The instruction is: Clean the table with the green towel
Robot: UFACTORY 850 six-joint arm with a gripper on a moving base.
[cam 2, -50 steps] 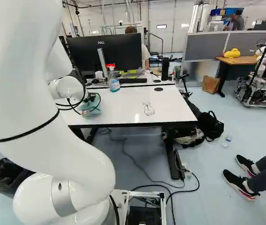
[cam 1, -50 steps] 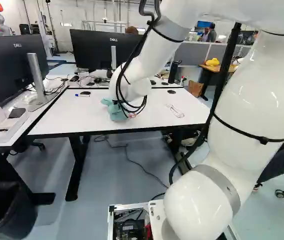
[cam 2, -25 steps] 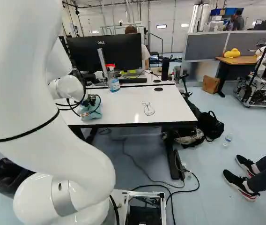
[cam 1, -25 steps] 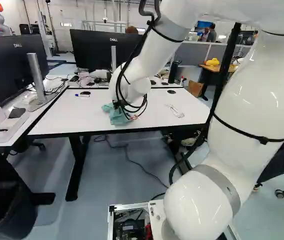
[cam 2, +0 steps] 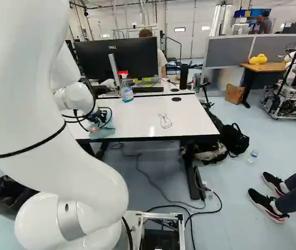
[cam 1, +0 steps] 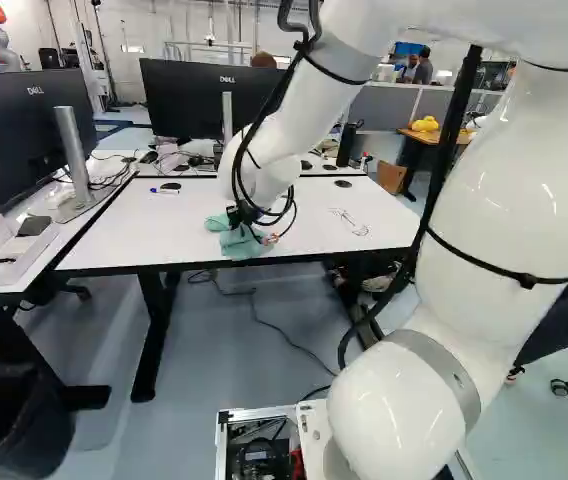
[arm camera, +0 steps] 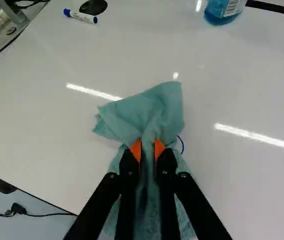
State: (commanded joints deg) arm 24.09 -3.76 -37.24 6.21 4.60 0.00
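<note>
The white arm (cam 1: 499, 170) fills the right of the left base view and bends down over the table (cam 1: 114, 230), whose smooth, glossy top should let cloth slide easily. The green towel (arm camera: 154, 112) sits around the middle of the left base view, and left of the middle in the right base view, by the table's near edge. It looks light, thin and limp, with nothing fragile about it; it will fold and trail instead of pushing back, so only the part pressed down is likely to wipe well. The gripper (arm camera: 148, 149) is closed on the towel, pinching a gathered ridge between its orange pads (arm camera: 136, 150), with cloth spreading ahead of them and more lying under the fingers. That bunched middle seems the right place to hold: a corner would leave most of the cloth dragging. Light, even pressure should suit it, as the free folds could ruck up or slip over the near edge.

The spray bottle (cam 2: 127, 92) stands beyond, upper left of centre in the right base view. The line drawing (cam 2: 165, 121), near that view's middle, looks like something to rub out. The marker (arm camera: 80, 16) could roll if the cloth catches it.
</note>
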